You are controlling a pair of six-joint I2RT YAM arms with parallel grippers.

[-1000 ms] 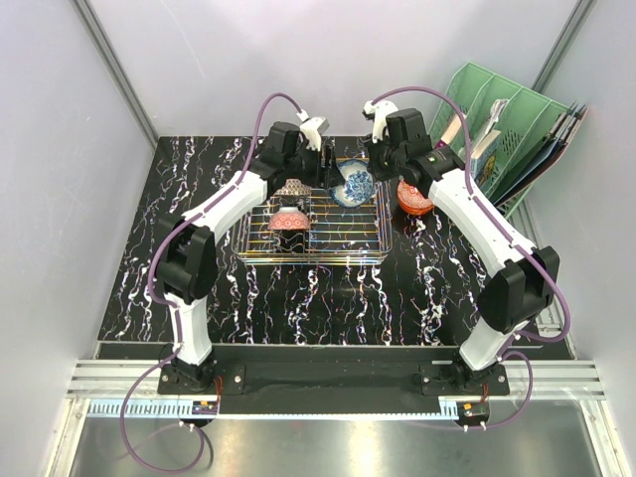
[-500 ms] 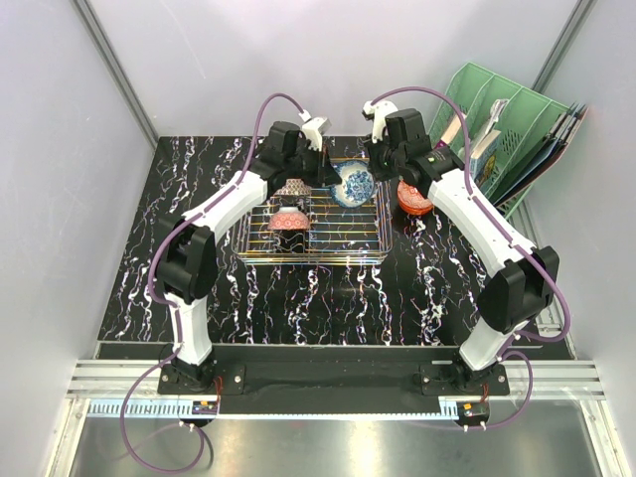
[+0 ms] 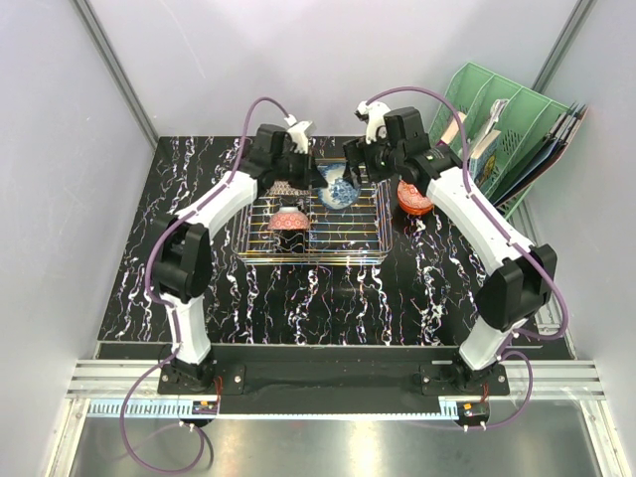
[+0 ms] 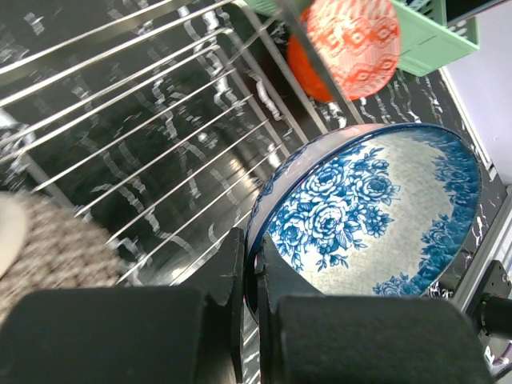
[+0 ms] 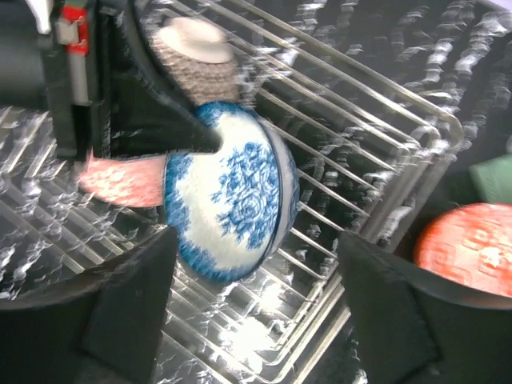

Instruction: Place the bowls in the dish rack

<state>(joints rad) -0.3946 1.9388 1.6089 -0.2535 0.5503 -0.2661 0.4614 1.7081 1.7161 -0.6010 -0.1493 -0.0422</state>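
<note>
**Blue-and-white bowl pinched by its rim over the dish rack**

At the left, the left gripper (image 3: 306,167) is pressed together on the rim of a blue-and-white bowl (image 3: 336,189), with one finger inside the wall and one outside. The bowl stands tilted on edge, just right of that gripper and over the far part of the dish rack (image 3: 308,260). Whether it touches the wires cannot be told. In the rack's left half sits a pink-red bowl (image 3: 285,219), and behind it lies a brownish patterned bowl (image 3: 289,187), foot up. The right gripper (image 3: 353,171) is spread wide just right of the blue-and-white bowl and grips nothing. An orange-red bowl (image 3: 412,196) rests on the table just beside the rack's right end, near the green organiser (image 3: 507,129).
</note>
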